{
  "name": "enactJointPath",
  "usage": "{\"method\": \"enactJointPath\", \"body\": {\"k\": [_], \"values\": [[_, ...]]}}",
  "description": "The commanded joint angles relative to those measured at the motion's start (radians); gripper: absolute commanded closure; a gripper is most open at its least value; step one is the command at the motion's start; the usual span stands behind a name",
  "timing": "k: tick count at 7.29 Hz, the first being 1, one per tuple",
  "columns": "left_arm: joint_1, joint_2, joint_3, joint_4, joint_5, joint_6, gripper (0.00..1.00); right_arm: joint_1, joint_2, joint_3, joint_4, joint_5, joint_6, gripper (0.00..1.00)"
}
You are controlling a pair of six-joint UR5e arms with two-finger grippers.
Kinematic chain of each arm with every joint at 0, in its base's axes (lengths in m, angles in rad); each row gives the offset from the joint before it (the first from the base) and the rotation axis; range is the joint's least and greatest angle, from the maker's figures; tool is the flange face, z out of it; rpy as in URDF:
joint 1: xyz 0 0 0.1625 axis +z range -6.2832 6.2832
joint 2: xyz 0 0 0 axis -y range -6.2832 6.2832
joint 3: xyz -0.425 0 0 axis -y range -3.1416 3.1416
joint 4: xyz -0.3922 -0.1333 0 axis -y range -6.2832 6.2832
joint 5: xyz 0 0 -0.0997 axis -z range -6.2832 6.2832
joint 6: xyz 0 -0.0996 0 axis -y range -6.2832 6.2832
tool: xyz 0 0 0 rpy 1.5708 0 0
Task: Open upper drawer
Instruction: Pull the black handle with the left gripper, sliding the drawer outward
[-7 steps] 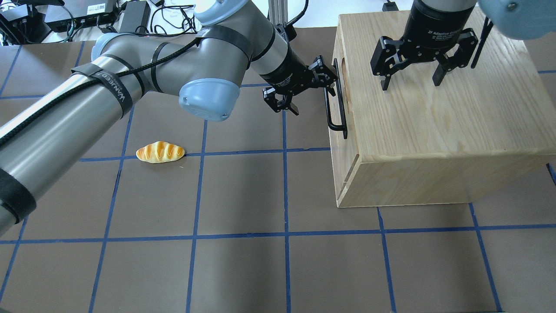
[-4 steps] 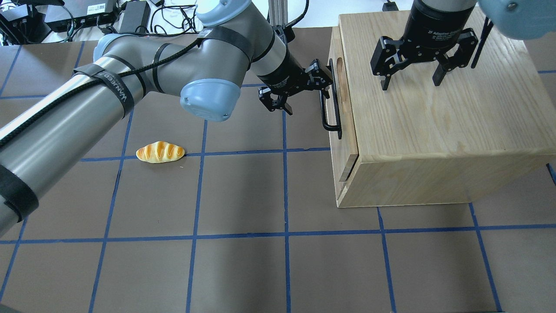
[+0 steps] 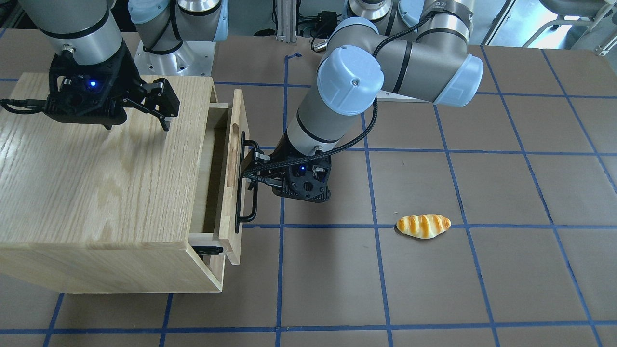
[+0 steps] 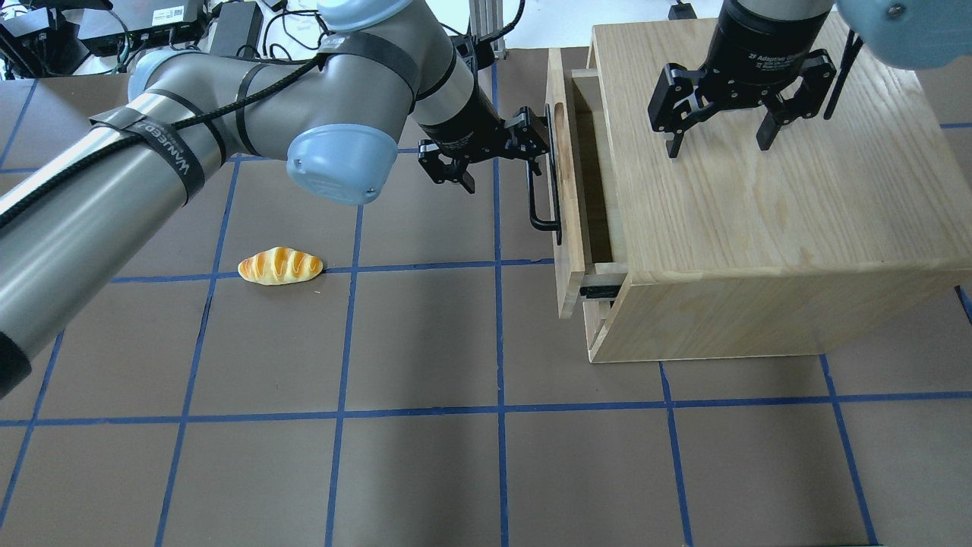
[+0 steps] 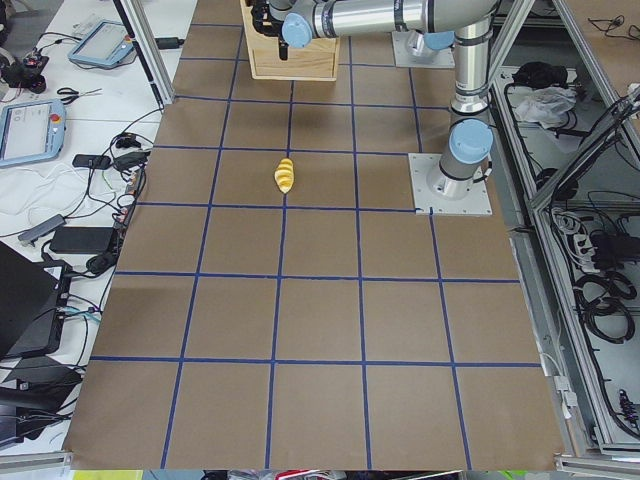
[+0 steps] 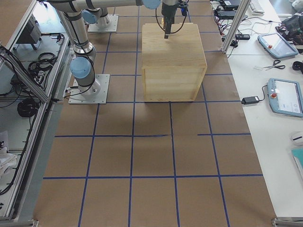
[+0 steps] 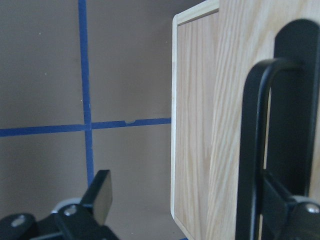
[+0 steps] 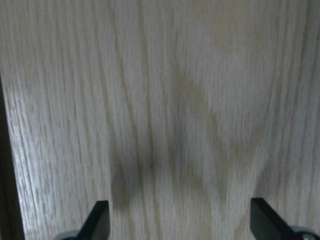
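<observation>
The upper drawer (image 4: 566,190) is a pale-wood box pulled partly out of the oak cabinet (image 4: 759,228), with its dark inside showing. Its front panel (image 3: 236,111) carries a long black bar handle (image 4: 553,175), also seen in the front view (image 3: 239,193) and the left wrist view (image 7: 250,150). My left gripper (image 4: 501,175) is open, with one finger hooked behind the handle and the other out over the table. My right gripper (image 4: 717,144) is open, its fingertips (image 8: 97,220) a little above the cabinet's top.
A toy bread roll (image 4: 280,266) lies on the brown mat to the left of the cabinet, also in the front view (image 3: 423,226). Cables and boxes (image 4: 152,26) sit beyond the table's far left edge. The cabinet (image 6: 173,52) fills the table's right side.
The drawer has slid out of the cabinet to the left, from shut to partly open. My left gripper moved left with the handle. The right gripper has stayed still.
</observation>
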Motion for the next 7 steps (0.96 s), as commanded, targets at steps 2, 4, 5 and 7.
{"method": "enactJointPath", "body": {"k": [2,4,5,7], "values": [[0.088,0.041,0.0,-0.118,0.008,0.137,0.0,0.001,0.0,0.002,0.0,0.0,0.0,0.0],[0.115,0.065,-0.005,-0.177,0.011,0.186,0.0,0.0,0.0,0.0,0.0,0.0,-0.001,0.0],[0.143,0.072,-0.008,-0.181,0.011,0.214,0.0,0.001,0.0,0.0,0.0,0.0,0.0,0.0],[0.174,0.088,-0.011,-0.209,0.011,0.249,0.0,-0.001,0.0,0.002,0.0,0.0,0.0,0.0]]}}
